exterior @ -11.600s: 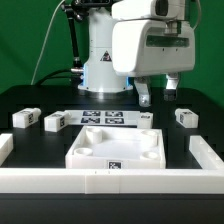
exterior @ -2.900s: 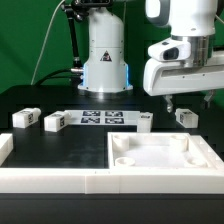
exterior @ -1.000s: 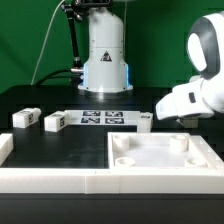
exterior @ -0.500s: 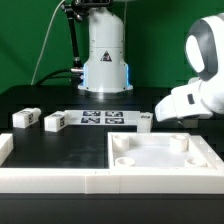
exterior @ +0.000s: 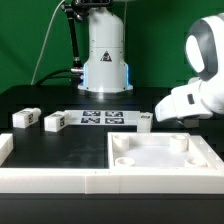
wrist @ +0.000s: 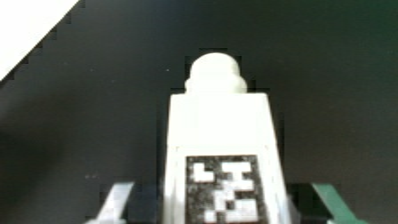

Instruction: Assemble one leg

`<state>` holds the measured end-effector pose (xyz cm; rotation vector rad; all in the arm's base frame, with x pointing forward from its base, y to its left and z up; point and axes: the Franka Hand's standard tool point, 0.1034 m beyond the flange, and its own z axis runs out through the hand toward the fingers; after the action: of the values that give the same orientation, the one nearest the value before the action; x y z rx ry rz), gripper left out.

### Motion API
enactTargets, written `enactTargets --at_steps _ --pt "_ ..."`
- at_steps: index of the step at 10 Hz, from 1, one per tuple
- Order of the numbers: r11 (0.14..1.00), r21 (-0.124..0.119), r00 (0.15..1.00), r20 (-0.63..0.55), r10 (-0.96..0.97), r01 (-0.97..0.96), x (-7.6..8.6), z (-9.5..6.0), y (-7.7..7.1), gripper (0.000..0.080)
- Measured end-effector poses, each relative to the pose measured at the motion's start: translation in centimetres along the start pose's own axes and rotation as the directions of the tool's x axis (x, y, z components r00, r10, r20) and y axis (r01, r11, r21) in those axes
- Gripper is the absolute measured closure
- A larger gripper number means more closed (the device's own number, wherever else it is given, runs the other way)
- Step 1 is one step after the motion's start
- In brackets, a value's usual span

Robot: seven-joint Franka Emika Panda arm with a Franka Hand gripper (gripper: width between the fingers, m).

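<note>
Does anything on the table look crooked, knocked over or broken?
Nothing stands out. The white panel lies flat and square, two spare legs lie apart at the exterior view's left, and the leg sits straight inside the closed gripper.

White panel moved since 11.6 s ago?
Yes. The white panel slid toward the exterior view's right; it no longer sits centered before the marker board.

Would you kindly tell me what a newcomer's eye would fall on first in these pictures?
In the wrist view, a white leg with a black-and-white tag fills the picture, lying between the closed fingers of the claw. In the exterior view, the large white panel lies low on the exterior view's right, with the arm's bulky white wrist leaning over the table just above it.
</note>
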<state>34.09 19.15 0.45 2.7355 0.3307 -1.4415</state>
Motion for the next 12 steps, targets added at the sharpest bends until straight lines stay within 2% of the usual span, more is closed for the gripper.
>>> enactTargets --at_steps 2,3,5,6,7,8,10,12 --pt "1.0 0.001 1.0 -0.001 0.0 0.0 0.0 -0.1 0.0 0.0511" --pt "1.0 0.005 1.0 0.01 -0.026 0.026 -0.9 -1.0 0.5 0.0511" --pt "0.997 0.001 0.997 -0.019 -0.072 0.072 -3.3 -4.6 1.4 0.0511" --pt "0.997 -0.002 0.996 -0.032 -0.081 0.081 -4.0 -5.7 1.7 0.0511" --pt "0.997 -0.007 0.995 -0.058 -0.081 0.081 -4.7 -6.6 1.9 0.0511" --pt "0.997 -0.009 0.995 -0.065 -0.081 0.081 -4.6 -6.3 1.8 0.0511" --pt "0.997 -0.011 0.978 -0.194 -0.075 0.075 -3.3 -7.0 1.8 0.0509" --pt "0.998 -0.028 0.901 -0.43 -0.063 0.057 -3.0 -7.5 2.3 0.0509"
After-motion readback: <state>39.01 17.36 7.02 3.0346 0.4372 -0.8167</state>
